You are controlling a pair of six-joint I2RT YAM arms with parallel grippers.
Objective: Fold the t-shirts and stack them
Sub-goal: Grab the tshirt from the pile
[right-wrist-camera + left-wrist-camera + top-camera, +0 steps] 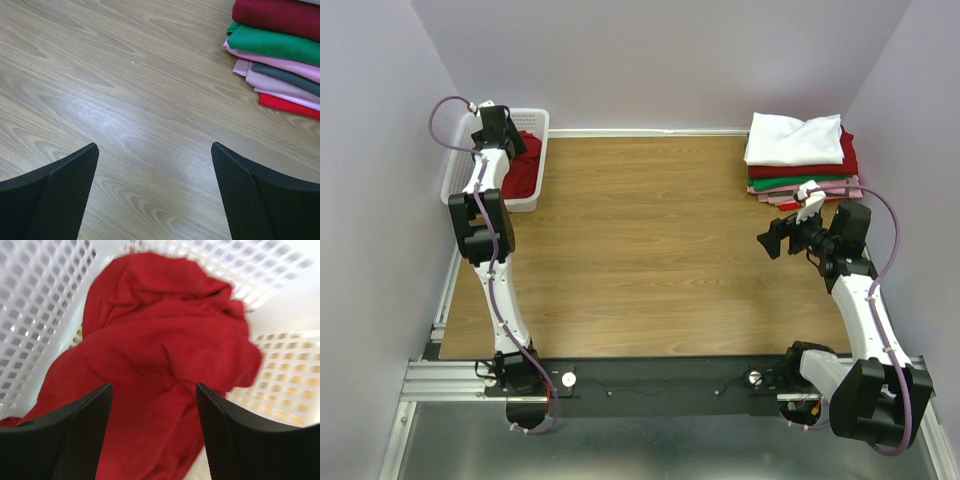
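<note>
One basket (533, 120), one loose red shirt (165, 365), one folded stack (802, 160).

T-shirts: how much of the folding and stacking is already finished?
Done: folded shirts stacked at the far right. In hand: the left fingers are open around the crumpled red t-shirt in the basket, not gripping yet. Left: lift, fold and stack it.

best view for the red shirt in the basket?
Left wrist. The crumpled dark red t-shirt fills the frame, lying in the white mesh basket, folds visible, with the left gripper open above it. Top external shows only a small red patch partly hidden by the arm. Right wrist doesn't show it, only the folded stack.
</note>
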